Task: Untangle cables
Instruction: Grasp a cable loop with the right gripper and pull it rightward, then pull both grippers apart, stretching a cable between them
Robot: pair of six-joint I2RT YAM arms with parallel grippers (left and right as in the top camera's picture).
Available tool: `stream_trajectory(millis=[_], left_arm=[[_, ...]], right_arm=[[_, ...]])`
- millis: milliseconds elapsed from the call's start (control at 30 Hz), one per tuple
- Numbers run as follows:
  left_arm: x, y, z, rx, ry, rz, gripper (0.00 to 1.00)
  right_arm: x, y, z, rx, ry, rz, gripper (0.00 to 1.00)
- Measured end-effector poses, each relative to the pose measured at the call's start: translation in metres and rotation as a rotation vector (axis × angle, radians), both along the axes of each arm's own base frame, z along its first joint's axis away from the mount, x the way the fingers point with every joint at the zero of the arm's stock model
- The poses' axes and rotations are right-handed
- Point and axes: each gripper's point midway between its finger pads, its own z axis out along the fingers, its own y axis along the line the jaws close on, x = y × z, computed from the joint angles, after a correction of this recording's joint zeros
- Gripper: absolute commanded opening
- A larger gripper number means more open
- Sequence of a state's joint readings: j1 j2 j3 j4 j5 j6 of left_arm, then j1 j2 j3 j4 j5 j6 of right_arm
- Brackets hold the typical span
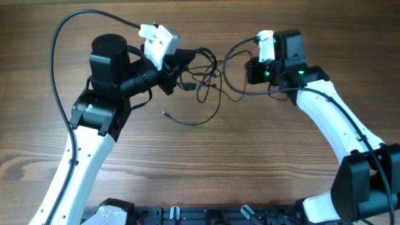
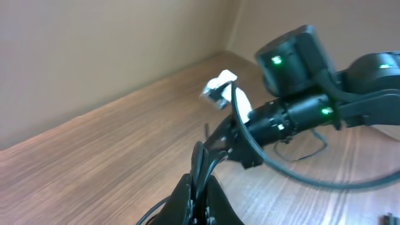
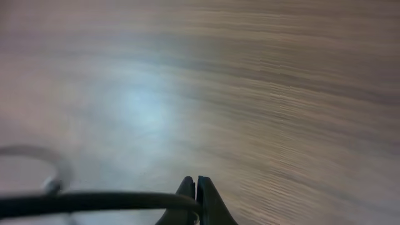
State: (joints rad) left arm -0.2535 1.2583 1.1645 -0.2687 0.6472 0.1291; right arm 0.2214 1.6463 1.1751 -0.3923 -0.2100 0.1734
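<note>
Midway across the surface (image 1: 200,169), the cables (image 1: 200,78) sit in a loose snarl. Left jaws are clenched on one side of it, right jaws pinched shut on a strand. Opposite holds, so pulling apart should loosen the knot.
</note>
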Motion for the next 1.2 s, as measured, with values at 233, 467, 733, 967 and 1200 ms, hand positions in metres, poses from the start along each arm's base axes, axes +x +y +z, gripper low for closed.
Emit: stream_trajectory(millis=[233,467,733,967,1200], left_arm=[[0.012,0.014,-0.002,0.025,-0.008,0.083,0.04],[0.035,0.064,0.001,0.032,-0.026,0.235,0.04],[0.036,0.105,0.020,0.024,-0.075,0.344,0.04],[0.038,0.125,0.024,0.024,-0.084,0.396,0.04],[0.040,0.139,0.024,0.024,-0.083,0.430,0.04]], right_arm=[[0.014,-0.069,-0.005,-0.030,0.031,-0.317,0.05],[0.006,-0.162,-0.016,-0.061,0.095,-0.579,0.04],[0.000,-0.188,-0.018,-0.071,0.110,-0.643,0.05],[-0.003,-0.203,-0.045,-0.076,0.180,-0.684,0.05],[-0.014,-0.221,-0.080,-0.087,0.282,-0.727,0.05]])
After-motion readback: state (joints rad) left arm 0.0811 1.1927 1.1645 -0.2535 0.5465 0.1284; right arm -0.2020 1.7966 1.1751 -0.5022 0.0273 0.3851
